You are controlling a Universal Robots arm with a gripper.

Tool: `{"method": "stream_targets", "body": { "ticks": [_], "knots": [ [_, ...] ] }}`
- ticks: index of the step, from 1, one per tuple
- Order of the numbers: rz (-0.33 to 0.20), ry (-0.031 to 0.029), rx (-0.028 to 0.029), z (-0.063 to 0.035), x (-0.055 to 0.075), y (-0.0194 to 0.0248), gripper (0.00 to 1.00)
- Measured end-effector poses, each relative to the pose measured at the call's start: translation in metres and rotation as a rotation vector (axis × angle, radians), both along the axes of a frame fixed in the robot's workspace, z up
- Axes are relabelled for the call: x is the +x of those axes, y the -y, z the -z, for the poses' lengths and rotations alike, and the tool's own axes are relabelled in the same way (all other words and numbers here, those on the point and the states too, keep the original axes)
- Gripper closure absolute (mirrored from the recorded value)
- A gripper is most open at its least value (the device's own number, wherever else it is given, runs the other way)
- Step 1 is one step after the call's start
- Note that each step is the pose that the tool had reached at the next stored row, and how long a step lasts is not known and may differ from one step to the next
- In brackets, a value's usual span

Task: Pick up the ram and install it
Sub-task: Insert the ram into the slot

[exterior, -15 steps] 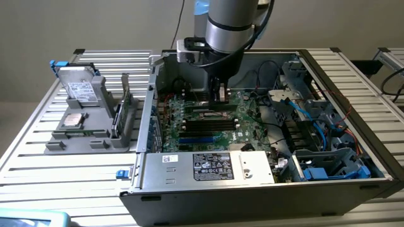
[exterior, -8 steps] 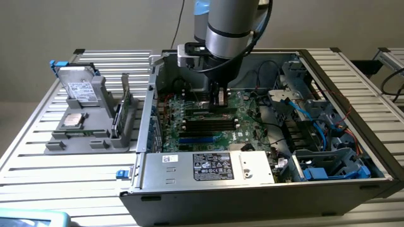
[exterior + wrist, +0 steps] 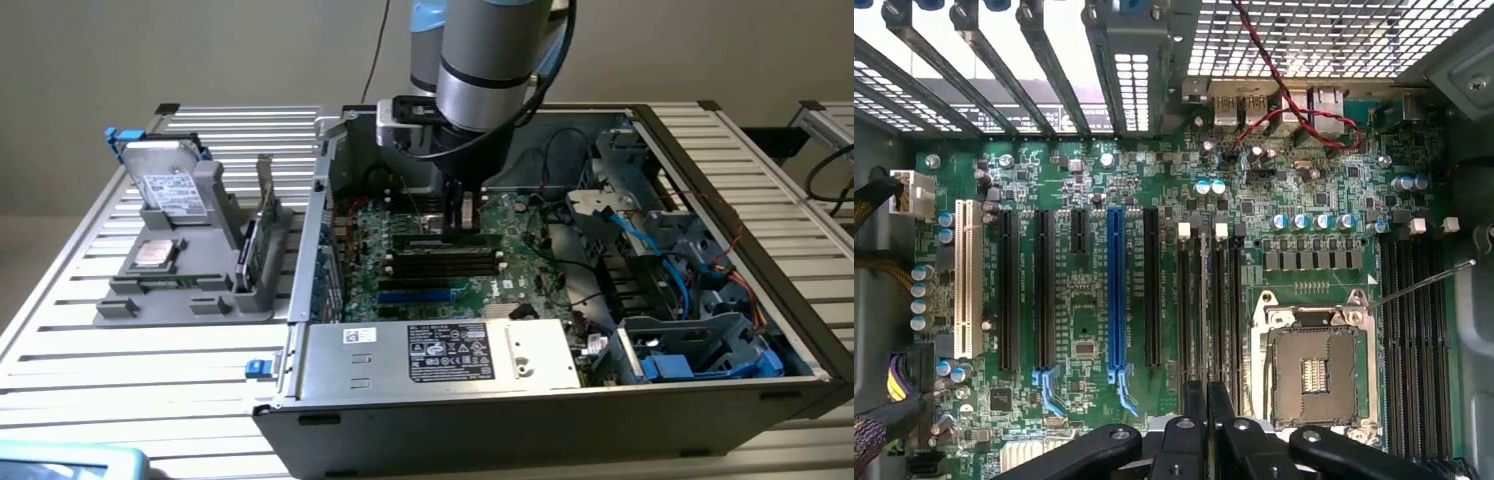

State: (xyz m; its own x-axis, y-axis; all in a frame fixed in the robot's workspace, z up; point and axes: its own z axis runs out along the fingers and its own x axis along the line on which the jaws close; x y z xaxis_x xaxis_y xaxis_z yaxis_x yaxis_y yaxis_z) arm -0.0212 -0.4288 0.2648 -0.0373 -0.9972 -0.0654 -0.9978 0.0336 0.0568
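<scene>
My gripper (image 3: 463,218) reaches down from the grey arm into the open computer case (image 3: 534,400), just above the motherboard (image 3: 514,270). Its two black fingers (image 3: 1194,420) stand almost together, shut on a thin dark stick that I take for the ram (image 3: 461,232). From the wrist it shows edge-on, so little of it is visible. The fingers hover over the black memory slots (image 3: 1209,300) with white latches, beside the empty processor socket (image 3: 1319,370). I cannot tell whether the ram touches a slot.
The power supply (image 3: 441,350) lies along the case's near edge; blue and black cables (image 3: 641,240) and a drive cage (image 3: 694,350) crowd the exterior view's right. A grey stand at the left holds a hard drive (image 3: 167,185), a silver processor (image 3: 151,253) and an upright green card (image 3: 263,215).
</scene>
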Motion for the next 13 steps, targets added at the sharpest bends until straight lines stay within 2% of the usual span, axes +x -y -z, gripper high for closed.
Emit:
{"method": "stream_targets", "body": {
  "ticks": [2,10,13],
  "knots": [
    [0.000,-0.0002,0.0010,0.0021,0.000,0.0044,0.87],
    [0.000,-0.0002,0.0049,0.0160,0.004,0.0043,0.87],
    [0.000,-0.0002,0.0049,0.0184,0.004,0.0012,0.87]
  ]
}}
